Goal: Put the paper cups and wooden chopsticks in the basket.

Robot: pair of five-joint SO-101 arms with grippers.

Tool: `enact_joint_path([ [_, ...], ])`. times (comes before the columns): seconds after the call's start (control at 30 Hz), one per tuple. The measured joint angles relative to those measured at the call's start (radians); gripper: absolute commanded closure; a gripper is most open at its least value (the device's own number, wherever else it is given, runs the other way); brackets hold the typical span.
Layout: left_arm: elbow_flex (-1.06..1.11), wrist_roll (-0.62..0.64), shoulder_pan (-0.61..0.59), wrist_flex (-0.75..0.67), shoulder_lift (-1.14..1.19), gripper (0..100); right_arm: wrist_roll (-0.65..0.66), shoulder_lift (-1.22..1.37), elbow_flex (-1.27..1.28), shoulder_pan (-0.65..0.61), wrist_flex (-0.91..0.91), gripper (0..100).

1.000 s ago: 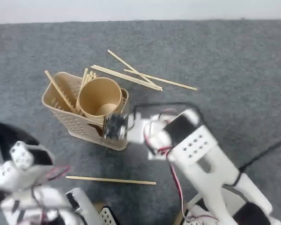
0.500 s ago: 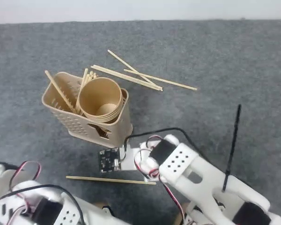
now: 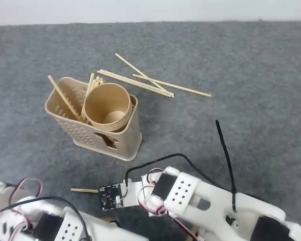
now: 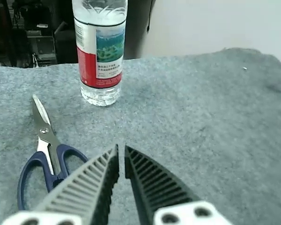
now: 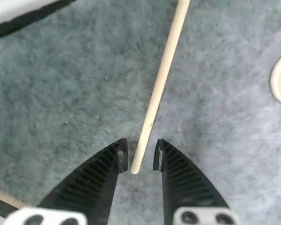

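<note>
Right gripper (image 5: 138,157) is low over the grey mat (image 3: 241,75), jaws apart either side of a lone wooden chopstick (image 5: 161,79) end, not clamped. Left gripper (image 4: 122,152) has jaws almost together and holds nothing. Farther off, the basket (image 3: 80,131) holds stacked paper cups (image 3: 106,105) and slanted chopsticks (image 3: 65,99) — beyond it lie loose chopsticks (image 3: 140,83).
</note>
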Motion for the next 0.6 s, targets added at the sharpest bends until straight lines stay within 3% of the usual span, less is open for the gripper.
enact_joint_path([
  [0.43, 0.014, -0.008, -0.005, 0.000, 0.000, 99, -0.009, 0.000, 0.091, 0.060, -0.103, 89.6],
  [0.53, 0.014, -0.008, -0.005, 0.000, 0.000, 99, 0.017, 0.000, 0.091, 0.100, -0.103, 99.0],
  [0.6, 0.014, -0.008, -0.005, 0.000, 0.000, 99, 0.049, 0.000, 0.091, 0.109, -0.103, 97.9],
])
